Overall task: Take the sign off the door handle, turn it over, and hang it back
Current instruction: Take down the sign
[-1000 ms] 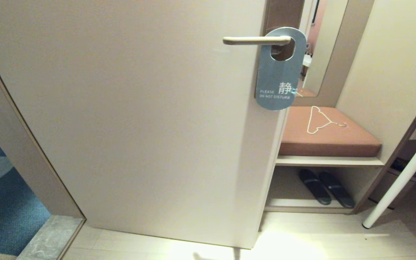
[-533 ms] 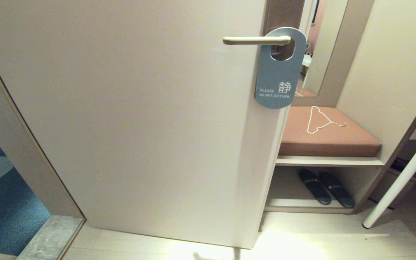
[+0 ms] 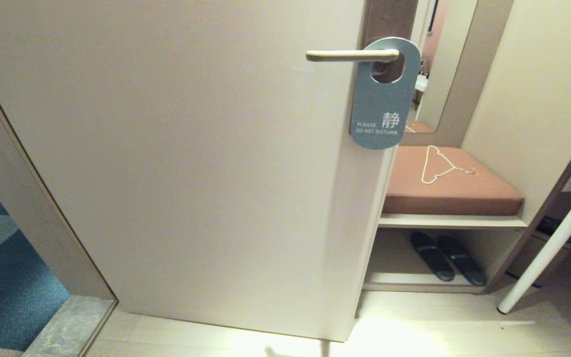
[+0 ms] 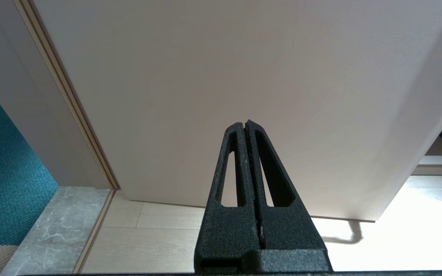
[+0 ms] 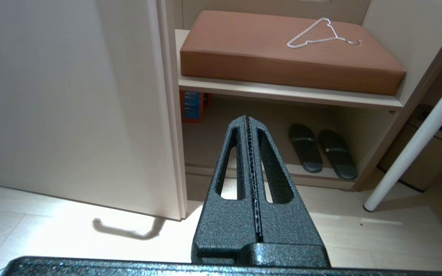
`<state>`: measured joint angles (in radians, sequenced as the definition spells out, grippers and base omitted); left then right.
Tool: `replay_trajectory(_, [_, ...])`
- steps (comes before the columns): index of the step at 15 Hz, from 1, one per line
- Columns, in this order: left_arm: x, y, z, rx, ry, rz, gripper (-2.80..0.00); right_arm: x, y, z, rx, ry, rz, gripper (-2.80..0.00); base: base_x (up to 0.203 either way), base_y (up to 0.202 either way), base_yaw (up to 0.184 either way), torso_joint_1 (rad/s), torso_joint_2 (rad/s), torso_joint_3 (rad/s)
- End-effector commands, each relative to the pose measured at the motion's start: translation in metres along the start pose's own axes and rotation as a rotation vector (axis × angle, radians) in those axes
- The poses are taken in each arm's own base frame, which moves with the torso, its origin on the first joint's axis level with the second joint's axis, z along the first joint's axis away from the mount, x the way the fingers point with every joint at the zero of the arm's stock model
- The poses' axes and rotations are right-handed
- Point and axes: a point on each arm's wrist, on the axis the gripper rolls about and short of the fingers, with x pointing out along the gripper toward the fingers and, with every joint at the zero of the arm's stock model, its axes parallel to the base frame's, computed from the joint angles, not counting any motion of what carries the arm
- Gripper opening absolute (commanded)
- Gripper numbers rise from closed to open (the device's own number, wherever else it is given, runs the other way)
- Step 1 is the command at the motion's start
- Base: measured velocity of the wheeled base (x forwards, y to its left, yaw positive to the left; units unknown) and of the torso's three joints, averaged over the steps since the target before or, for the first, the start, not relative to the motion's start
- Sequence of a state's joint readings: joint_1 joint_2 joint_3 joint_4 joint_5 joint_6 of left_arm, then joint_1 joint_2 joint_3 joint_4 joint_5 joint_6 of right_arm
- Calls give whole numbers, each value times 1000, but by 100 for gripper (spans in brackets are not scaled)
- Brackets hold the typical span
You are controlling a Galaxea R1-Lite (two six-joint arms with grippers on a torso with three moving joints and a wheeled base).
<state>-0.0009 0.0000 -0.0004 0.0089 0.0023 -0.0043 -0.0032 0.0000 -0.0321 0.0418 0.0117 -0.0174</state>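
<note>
1. Head view: one sign (image 3: 383, 99) hangs on the door handle (image 3: 350, 55) at the 1 o'clock edge of the pale door (image 3: 176, 158), blue-grey "DO NOT DISTURB" face outward. A second ago its lower end sat slightly lower, with a blur beside the lettering; now it hangs settled and sharp, the lever passing through its oval hole.

2. Nothing else differs from the earlier frames: door, bench and floor match.

3. Neither arm appears in the head view. Left gripper (image 4: 246, 123) points low at the door's lower face, fingers (image 4: 236, 161) pressed together on nothing. Right gripper (image 5: 247, 118) points toward the door's edge and the shoe shelf, fingers (image 5: 240, 161) likewise clenched and empty. Both are well apart from the sign.

4. Count: one door handle on one brown backplate (image 3: 389, 20); one sign; one white wire hanger (image 3: 439, 164) lying on one brown cushion (image 3: 449, 191) at 3 o'clock; two dark slippers (image 3: 446, 257) side by side on the shelf beneath; one white table leg (image 3: 548, 248) at the far right; one patch of blue carpet (image 3: 3, 282) at 8 o'clock.
</note>
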Motion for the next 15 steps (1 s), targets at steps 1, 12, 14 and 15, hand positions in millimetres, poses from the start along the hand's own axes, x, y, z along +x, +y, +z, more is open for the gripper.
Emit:
replay_trajectory(1, [0,0,0,0,1,1,-280,-2,0,5,-1,-7,9,-280,0,0,0,0,0,0])
replay_trajectory(12, [0,0,0,0,2,0,-280,21,0,88,6,62,102,-280,0,0,0,0,0,0])
replay_trajectory(14, [0,0,0,0,2,0,-280,42,0,113,6,40,107,-280,0,0,0,0,0,0])
replay_trajectory(15, [0,0,0,0,1,0,-280,56,0,126,6,5,108,-280,0,0,0,0,0,0])
